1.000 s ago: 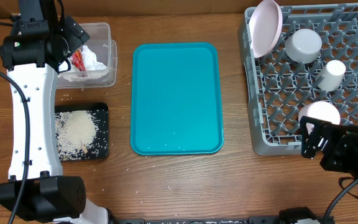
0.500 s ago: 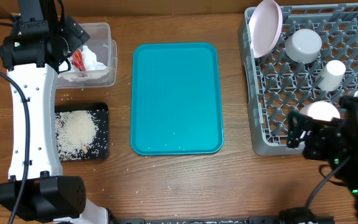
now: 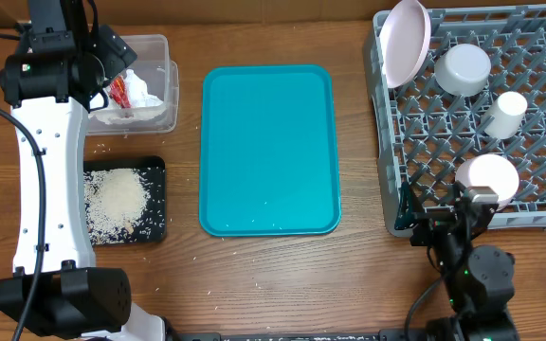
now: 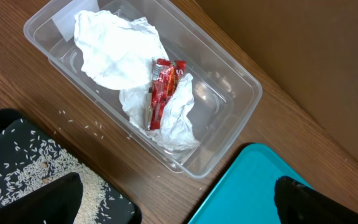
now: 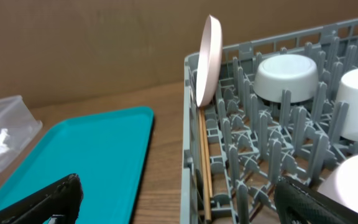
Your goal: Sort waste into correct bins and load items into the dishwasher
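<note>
Right pincer (image 5: 176,194) lowered towards rack's front-left corner, left pincer (image 4: 180,198) unmoved over tub (image 4: 225,102); both wide open, empty. Tray (image 3: 268,142) bare: task likely done.

Table (image 3: 358,275) layout, overhead view. The central tray (image 3: 268,142) lies mid-table. In the far-left corner stands the tub (image 3: 159,47), holding the napkins (image 4: 117,53) with the wrapper (image 4: 160,93) on top. In front of it, the shallow tray (image 3: 154,166) carries the rice (image 3: 117,199). The dish rack (image 3: 538,95) occupies the right edge: plate (image 3: 404,43) on edge at its far-left corner, bowl (image 3: 465,68) and cup (image 3: 508,112) behind the dish (image 3: 487,178), chopsticks (image 5: 202,168) along its left wall.
</note>
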Robot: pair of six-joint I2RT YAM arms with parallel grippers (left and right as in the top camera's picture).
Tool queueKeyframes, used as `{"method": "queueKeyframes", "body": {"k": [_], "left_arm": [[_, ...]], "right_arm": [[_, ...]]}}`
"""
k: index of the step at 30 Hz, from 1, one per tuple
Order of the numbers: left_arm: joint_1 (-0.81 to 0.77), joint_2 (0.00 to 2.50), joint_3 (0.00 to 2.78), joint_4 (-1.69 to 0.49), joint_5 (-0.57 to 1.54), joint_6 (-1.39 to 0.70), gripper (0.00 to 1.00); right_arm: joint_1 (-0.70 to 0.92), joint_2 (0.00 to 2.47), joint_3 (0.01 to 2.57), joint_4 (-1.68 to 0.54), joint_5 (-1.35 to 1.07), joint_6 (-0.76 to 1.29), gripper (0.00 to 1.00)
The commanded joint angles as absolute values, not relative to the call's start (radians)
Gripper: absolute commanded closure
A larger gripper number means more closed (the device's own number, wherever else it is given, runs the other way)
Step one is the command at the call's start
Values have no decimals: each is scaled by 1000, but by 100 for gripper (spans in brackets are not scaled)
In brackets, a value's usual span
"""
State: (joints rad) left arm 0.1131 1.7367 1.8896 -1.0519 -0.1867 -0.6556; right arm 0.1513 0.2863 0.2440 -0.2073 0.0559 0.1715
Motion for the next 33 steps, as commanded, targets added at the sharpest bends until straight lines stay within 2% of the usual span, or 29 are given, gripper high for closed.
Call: {"method": "queueKeyframes", "body": {"k": [1, 7, 17, 25, 33], "left_arm": [[113, 1741, 1893, -1051, -186, -658, 0], [113, 1741, 1893, -1051, -186, -658, 0], [113, 1741, 1893, -1050, -186, -658, 0], [113, 1741, 1893, -1051, -186, -658, 0], [113, 1741, 1893, -1051, -186, -658, 0]], "right_arm": [[144, 241, 121, -50, 50, 147, 0], [105, 168, 9, 89, 12, 148, 0], [51, 15, 8, 2, 5, 36, 0], [-28, 3, 8, -79, 6, 36, 0], [-28, 3, 8, -84, 5, 19, 0]]}}
